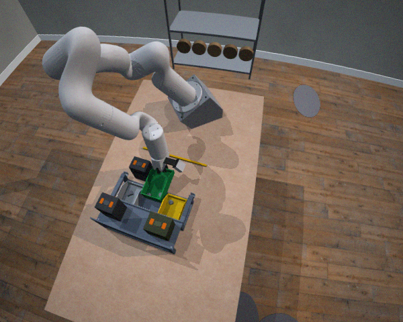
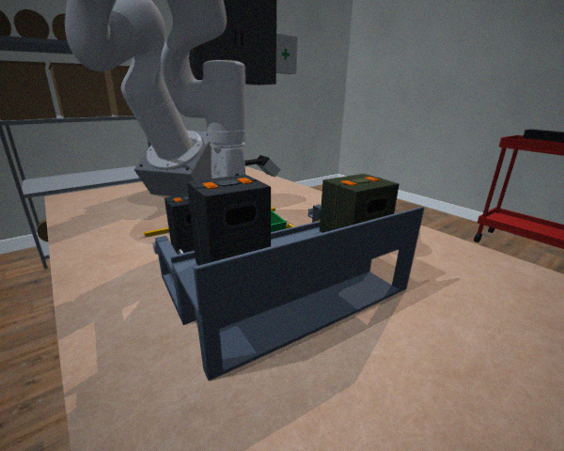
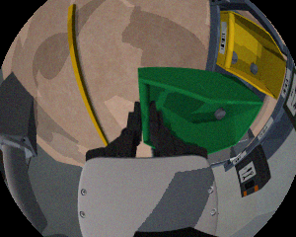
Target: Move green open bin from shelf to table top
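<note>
The green open bin (image 1: 157, 184) is partly pulled out of the blue-grey shelf (image 1: 144, 215), with its front end sticking out past the shelf front. My gripper (image 1: 159, 170) is shut on the bin's front wall. In the wrist view the dark fingers pinch the green wall (image 3: 199, 113), and a small grey part (image 3: 219, 114) lies inside the bin. From the exterior view only a green corner (image 2: 276, 221) shows behind a black box. The yellow bin (image 1: 172, 206) sits in the shelf beside it and also shows in the wrist view (image 3: 251, 50). A grey bin (image 1: 129, 190) sits on the other side.
Two black boxes (image 1: 110, 205) (image 1: 140, 167) and an olive box (image 1: 158, 225) with orange latches stand on and by the shelf. A thin yellow rod (image 1: 175, 157) lies on the table behind the gripper. The arm base (image 1: 198, 104) stands at the table's far end.
</note>
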### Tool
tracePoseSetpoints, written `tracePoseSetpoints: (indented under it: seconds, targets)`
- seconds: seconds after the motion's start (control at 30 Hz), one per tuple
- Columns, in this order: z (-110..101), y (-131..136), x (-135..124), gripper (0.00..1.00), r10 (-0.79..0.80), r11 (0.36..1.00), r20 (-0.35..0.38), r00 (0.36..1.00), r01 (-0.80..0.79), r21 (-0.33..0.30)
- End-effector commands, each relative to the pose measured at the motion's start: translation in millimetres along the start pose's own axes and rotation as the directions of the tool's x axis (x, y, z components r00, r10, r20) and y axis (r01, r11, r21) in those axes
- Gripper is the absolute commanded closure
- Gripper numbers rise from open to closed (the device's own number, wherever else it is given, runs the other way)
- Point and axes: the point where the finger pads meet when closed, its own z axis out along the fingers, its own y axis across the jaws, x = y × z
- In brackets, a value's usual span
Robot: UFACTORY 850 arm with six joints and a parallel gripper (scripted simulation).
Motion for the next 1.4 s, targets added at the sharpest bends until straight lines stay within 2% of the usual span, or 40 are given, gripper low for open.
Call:
tracePoseSetpoints:
  seconds: [0.0,0.2,0.37,1.37]
  targets:
    - [-0.4,-2.2,0.2,1.00,0.002,1.000,-0.001,1.000,-0.002,-0.005]
    - [-0.4,-2.2,0.2,1.00,0.002,1.000,-0.001,1.000,-0.002,-0.005]
    - [-0.1,-46.9,0.3,1.00,0.002,1.000,-0.001,1.000,-0.002,-0.005]
    - [1.5,-45.4,0.3,1.00,0.002,1.000,-0.001,1.000,-0.002,-0.005]
